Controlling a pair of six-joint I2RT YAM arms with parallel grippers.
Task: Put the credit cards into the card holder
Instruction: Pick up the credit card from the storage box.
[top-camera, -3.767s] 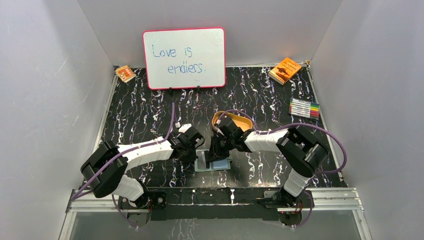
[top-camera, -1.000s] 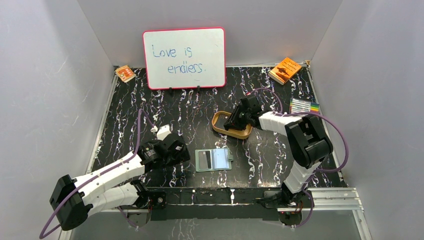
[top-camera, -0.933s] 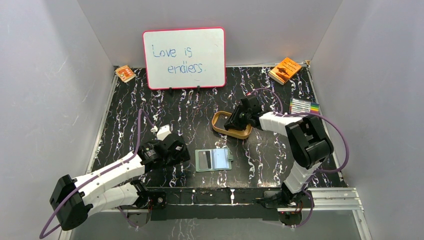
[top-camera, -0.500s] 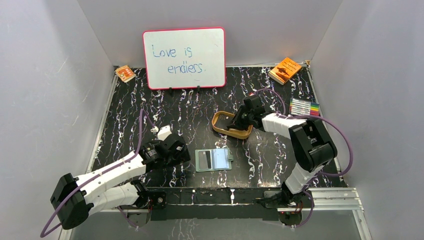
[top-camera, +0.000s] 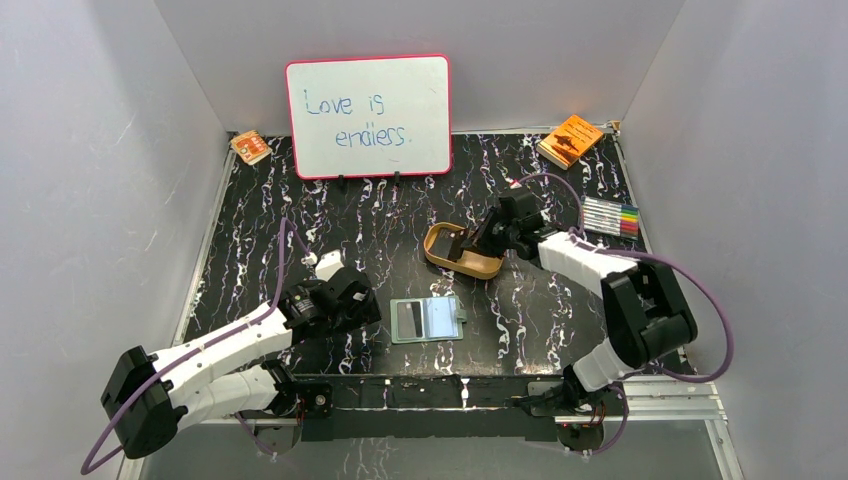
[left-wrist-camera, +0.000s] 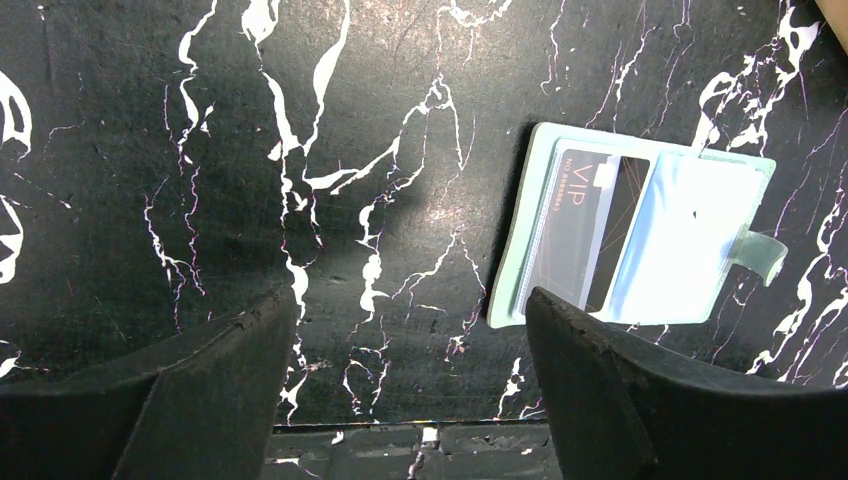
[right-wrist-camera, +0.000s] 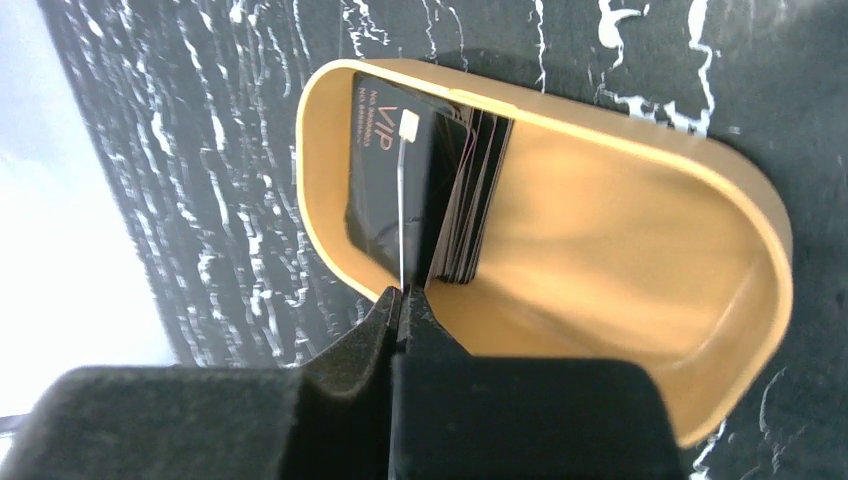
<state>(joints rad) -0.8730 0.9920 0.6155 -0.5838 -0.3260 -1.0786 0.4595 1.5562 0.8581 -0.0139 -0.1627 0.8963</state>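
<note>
The card holder (top-camera: 428, 319) lies open on the black marble table near the front edge, with one black credit card (left-wrist-camera: 590, 225) in its left sleeve. Across its right half lie pale clear sleeves (left-wrist-camera: 700, 240). Left of the holder hovers my left gripper (left-wrist-camera: 410, 300), open and with nothing between its fingers. A stack of black credit cards (right-wrist-camera: 400, 190) lies at one end of the tan oval tray (right-wrist-camera: 640, 130). My right gripper (right-wrist-camera: 404, 292) is over that tray (top-camera: 462, 262), shut on the thin edge of one credit card (right-wrist-camera: 402, 220), which stands edge-on above the stack.
A whiteboard (top-camera: 368, 115) stands at the back middle. An orange booklet (top-camera: 570, 140) lies at the back right and a small orange packet (top-camera: 250, 147) at the back left. Coloured markers (top-camera: 608, 215) lie by the right wall.
The right gripper has shut on a card in the tray, and its arm has swung a little to the right. The left arm, drawn back from the holder earlier, has barely moved.
</note>
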